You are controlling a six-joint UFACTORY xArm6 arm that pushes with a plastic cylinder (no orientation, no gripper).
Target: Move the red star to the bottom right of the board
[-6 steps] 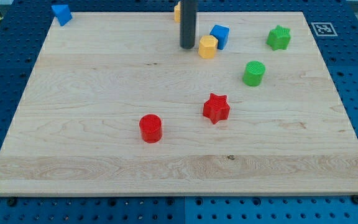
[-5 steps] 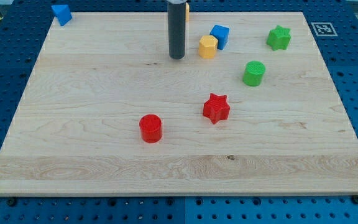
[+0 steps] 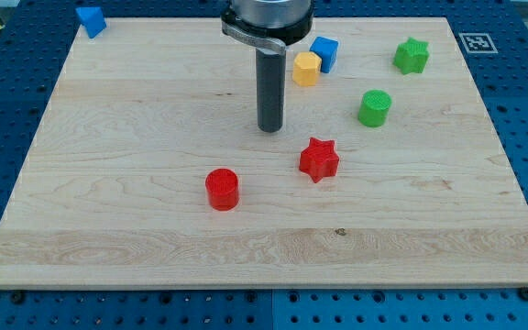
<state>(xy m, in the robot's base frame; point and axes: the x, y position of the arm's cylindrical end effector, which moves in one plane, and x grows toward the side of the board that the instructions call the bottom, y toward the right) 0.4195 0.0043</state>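
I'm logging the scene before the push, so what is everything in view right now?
red star: 1, red, just right of the board's centre
red cylinder: 1, red, left of and below the star
green cylinder: 1, green, above and right of the star
green star: 1, green, near the top right
yellow block: 1, yellow, top centre, touching the blue cube
blue cube: 1, blue, just right of and above the yellow block
blue block: 1, blue, top left corner
board: 1, light wood
tag: 1, black and white, beyond the top right corner
my tip: 1, dark rod, above and left of the red star, apart from it
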